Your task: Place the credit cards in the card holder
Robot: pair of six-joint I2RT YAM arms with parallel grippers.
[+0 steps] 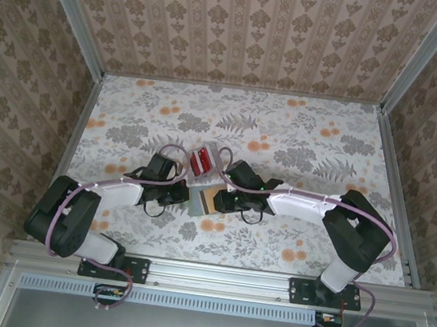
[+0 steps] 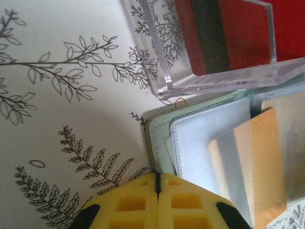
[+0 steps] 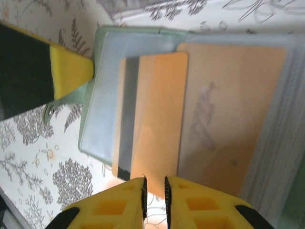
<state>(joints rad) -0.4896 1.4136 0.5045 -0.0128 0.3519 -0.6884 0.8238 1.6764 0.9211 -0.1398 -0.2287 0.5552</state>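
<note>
Lying open at the centre of the top view, the card holder [image 1: 195, 198] shows its grey-green cover and pale clear sleeves. In the right wrist view a tan-orange credit card [image 3: 159, 114] lies on the sleeves at mid-frame, its paler-looking left part inside a clear sleeve. Another tan card sits behind the clear sleeve on its right.

The right gripper [image 3: 155, 183] is at the bottom edge of that frame. Its yellow fingers are nearly together, with only a thin slit between them, and their tips meet the near end of the tan-orange card. Whether they pinch it, I cannot tell.

The left gripper [image 2: 157, 180] has its fingers pressed together, tips at the holder's green edge.

Just above the holder in the top view is a clear box [image 1: 212, 153] holding red credit cards [image 1: 199, 161]. Everything rests on a floral table [image 1: 302, 142].
</note>
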